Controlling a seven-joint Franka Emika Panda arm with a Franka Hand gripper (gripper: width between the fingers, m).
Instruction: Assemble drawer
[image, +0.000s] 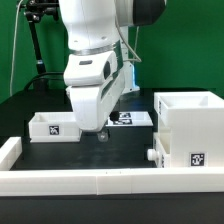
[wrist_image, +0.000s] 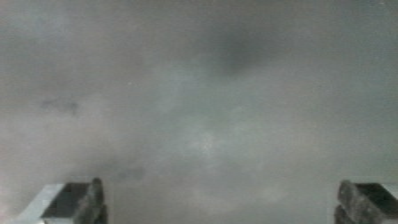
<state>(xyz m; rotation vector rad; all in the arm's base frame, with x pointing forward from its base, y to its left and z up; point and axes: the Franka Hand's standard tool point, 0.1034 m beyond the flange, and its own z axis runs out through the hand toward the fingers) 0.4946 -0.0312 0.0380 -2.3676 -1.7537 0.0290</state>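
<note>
The tall white drawer housing (image: 190, 128) stands at the exterior view's right, with a knobbed tray (image: 160, 156) partly in its lower slot and a tag on its front. A second small white tray (image: 56, 127) with a tag sits at the exterior view's left. My gripper (image: 102, 133) hangs low over the black table between the tray and the housing, touching neither. In the wrist view its fingertips (wrist_image: 80, 203) stand wide apart with only blurred grey table between them. It is open and empty.
A long low white border wall (image: 100, 182) runs along the front and turns up the exterior view's left side. The marker board (image: 128, 119) lies flat behind the gripper. A dark stand (image: 38, 45) is at the back left.
</note>
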